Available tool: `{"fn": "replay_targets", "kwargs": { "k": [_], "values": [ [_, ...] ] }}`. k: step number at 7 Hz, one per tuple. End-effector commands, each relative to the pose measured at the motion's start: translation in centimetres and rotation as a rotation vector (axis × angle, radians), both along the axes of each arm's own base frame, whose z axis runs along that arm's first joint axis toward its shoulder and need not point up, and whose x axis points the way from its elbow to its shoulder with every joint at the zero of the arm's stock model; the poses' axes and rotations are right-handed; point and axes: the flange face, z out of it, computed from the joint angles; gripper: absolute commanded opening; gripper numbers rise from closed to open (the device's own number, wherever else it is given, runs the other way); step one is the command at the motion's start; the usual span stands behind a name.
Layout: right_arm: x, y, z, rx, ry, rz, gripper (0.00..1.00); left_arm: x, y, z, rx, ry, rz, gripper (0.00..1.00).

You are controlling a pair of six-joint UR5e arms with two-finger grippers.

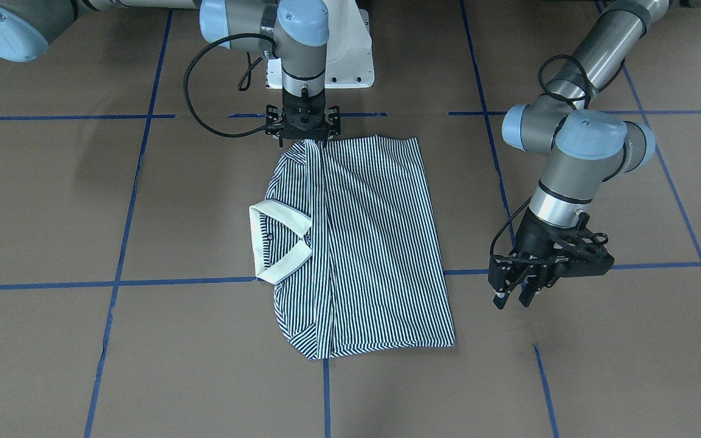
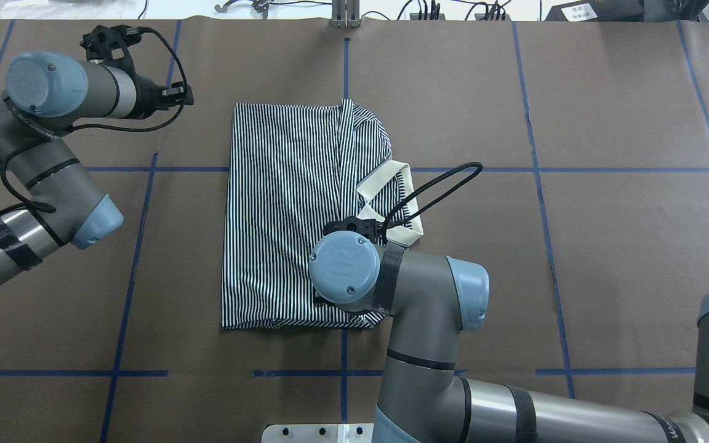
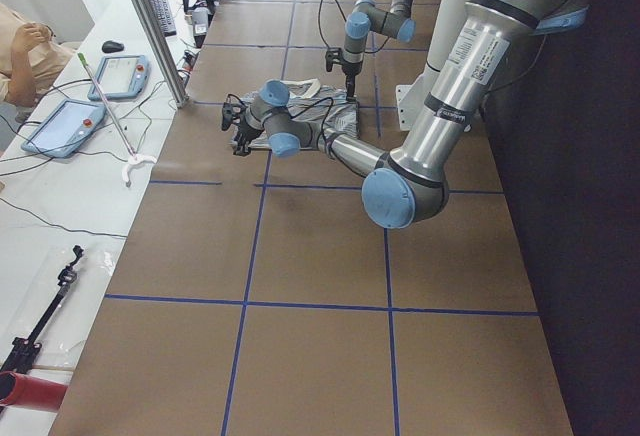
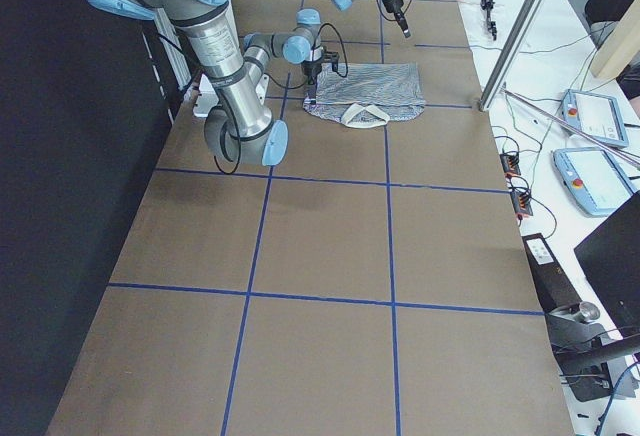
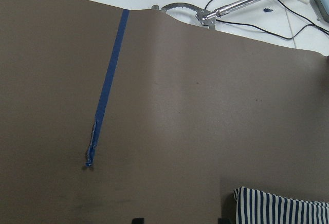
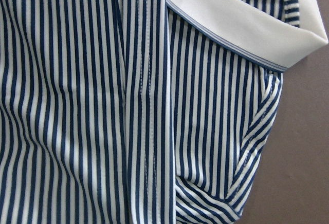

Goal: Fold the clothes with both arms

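My left fingers (image 1: 499,297) spread over bench (image 1: 52,213), beside polo shirt (image 1: 375,243); my right fingers (image 1: 324,135) at shirt's edge, grip unclear, cable (image 2: 447,178) looped over collar (image 1: 277,243).

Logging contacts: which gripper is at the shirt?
The right gripper, at the polo shirt's edge; the left gripper hangs open to one side, off the fabric.

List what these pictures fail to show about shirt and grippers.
Black right gripper: overhead, the silver-grey right arm covers it; front view too small to show whether it pinches the navy-and-white striped polo shirt.
Black left gripper: left wrist view's bottom edge cuts off its fingertips.
Shirt's near corner: overhead, same arm covers it.
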Motion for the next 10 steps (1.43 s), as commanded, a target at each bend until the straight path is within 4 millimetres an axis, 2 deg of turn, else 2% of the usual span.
{"fn": "replay_targets", "kwargs": {
  "k": [1, 5, 6, 7, 8, 9, 10],
  "values": [
    [-1.1, 0.1, 1.1, 0.005, 0.03, -0.021, 1.0, 0.1, 0.1, 0.0, 0.0, 0.0, 0.002, 0.58],
    [-0.3, 0.2, 2.9, 0.004, 0.084, -0.046, 1.0, 0.0, 0.0, 0.1, 0.0, 0.0, 0.0, 0.58],
    [1.6, 0.6, 4.6, 0.012, 0.087, -0.058, 1.0, 0.1, 0.1, 0.1, 0.0, 0.0, 0.002, 0.57],
    [4.5, 1.0, 6.3, 0.042, 0.085, -0.091, 1.0, 0.1, 0.1, 0.1, 0.0, 0.0, 0.002, 0.57],
    [6.4, 1.0, 7.6, 0.042, 0.099, -0.096, 1.0, 0.1, 0.1, 0.1, 0.0, 0.0, 0.002, 0.57],
    [7.3, 0.7, 7.5, 0.051, 0.101, -0.104, 1.0, 0.0, 0.0, 0.1, 0.001, -0.001, 0.001, 0.57],
    [7.3, 0.6, 6.7, 0.058, 0.09, -0.104, 1.0, 0.0, 0.0, 0.1, 0.001, -0.001, 0.001, 0.57]
  ]
}}
